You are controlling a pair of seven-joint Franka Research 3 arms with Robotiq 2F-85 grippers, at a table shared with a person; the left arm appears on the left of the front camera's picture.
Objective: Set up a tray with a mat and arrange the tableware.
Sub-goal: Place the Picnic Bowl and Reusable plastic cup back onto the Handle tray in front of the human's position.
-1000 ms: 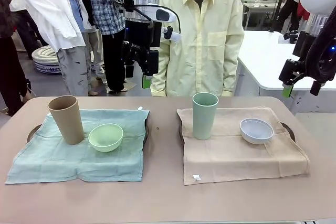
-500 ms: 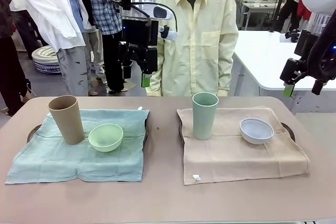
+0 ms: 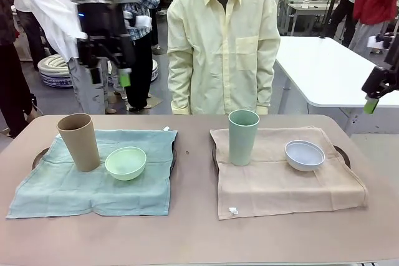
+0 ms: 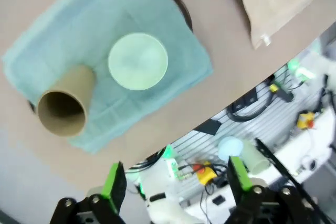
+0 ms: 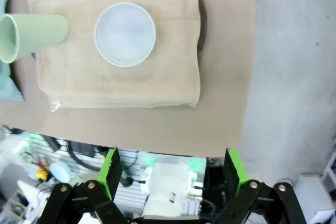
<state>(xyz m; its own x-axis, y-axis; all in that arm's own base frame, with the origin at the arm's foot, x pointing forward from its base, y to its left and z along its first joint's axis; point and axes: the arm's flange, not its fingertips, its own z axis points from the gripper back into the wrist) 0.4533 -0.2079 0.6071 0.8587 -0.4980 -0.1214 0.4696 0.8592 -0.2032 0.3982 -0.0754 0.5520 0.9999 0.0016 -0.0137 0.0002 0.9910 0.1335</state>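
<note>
Two dark trays each carry a mat. On the teal mat stand a tan cup and a mint green bowl. The beige mat holds a mint green cup and a pale bowl. My left gripper hangs open high above the table's far left corner. Its wrist view looks down on the tan cup and green bowl past the open left gripper. My right gripper is off the table's right end, open; the right gripper overlooks the pale bowl and green cup.
A person in a pale yellow shirt stands at the far edge, arms at the sides. Dark rims of the left tray and the right tray peek from under the mats. A white table stands back right. Bare tabletop runs along the front.
My left arm has swung from behind the table's middle to the far left. The right gripper has drawn farther right, toward the picture's edge. The tableware has not moved.
</note>
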